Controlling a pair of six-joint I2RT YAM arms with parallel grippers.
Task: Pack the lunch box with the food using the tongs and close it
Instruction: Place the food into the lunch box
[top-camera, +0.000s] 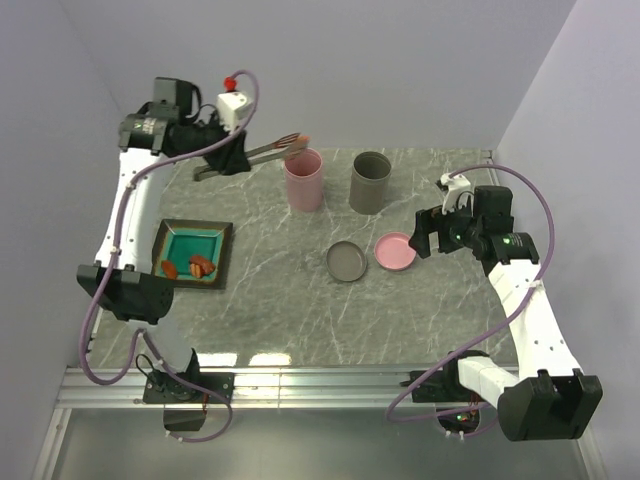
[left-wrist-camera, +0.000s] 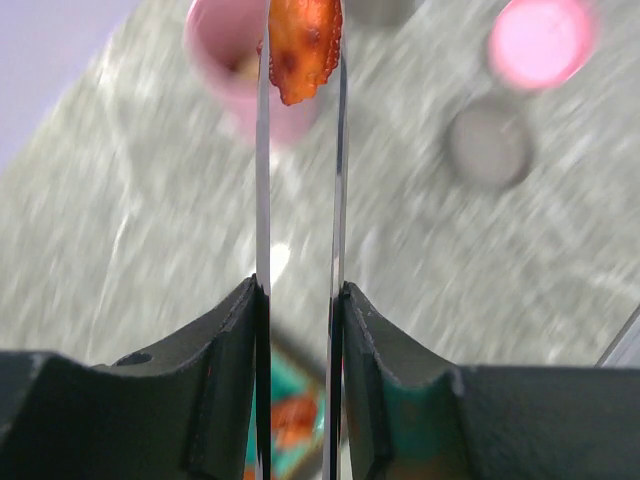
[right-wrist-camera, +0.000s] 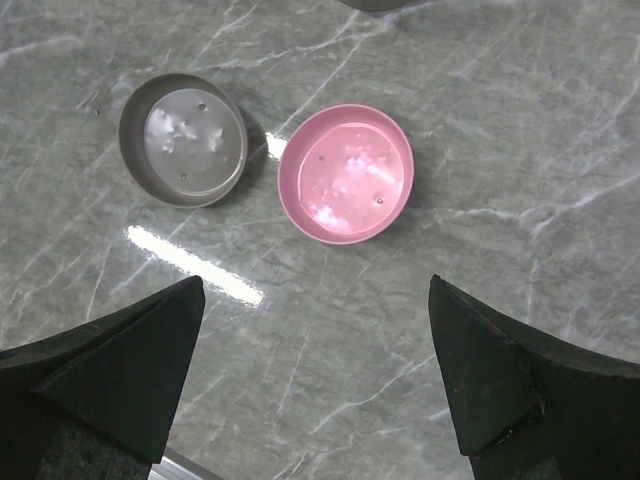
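Observation:
My left gripper (top-camera: 222, 158) (left-wrist-camera: 299, 288) is shut on the grey metal tongs (top-camera: 262, 153) (left-wrist-camera: 262, 180), held at the back left of the table. The tongs' tips pinch an orange-red food piece (top-camera: 297, 141) (left-wrist-camera: 303, 45) just above the rim of the pink lunch box cup (top-camera: 304, 180) (left-wrist-camera: 225, 55). Two more brown-red food pieces (top-camera: 202, 265) lie on the teal tray (top-camera: 218, 232). My right gripper (top-camera: 428, 240) (right-wrist-camera: 315, 340) hangs open above the table, near the pink lid (top-camera: 396, 250) (right-wrist-camera: 346, 173), with nothing between its fingers.
A grey cup (top-camera: 370, 182) stands right of the pink one. A grey lid (top-camera: 347, 261) (right-wrist-camera: 184, 140) lies upturned next to the pink lid. The teal tray sits at the left beside my left arm. Walls close the back and both sides.

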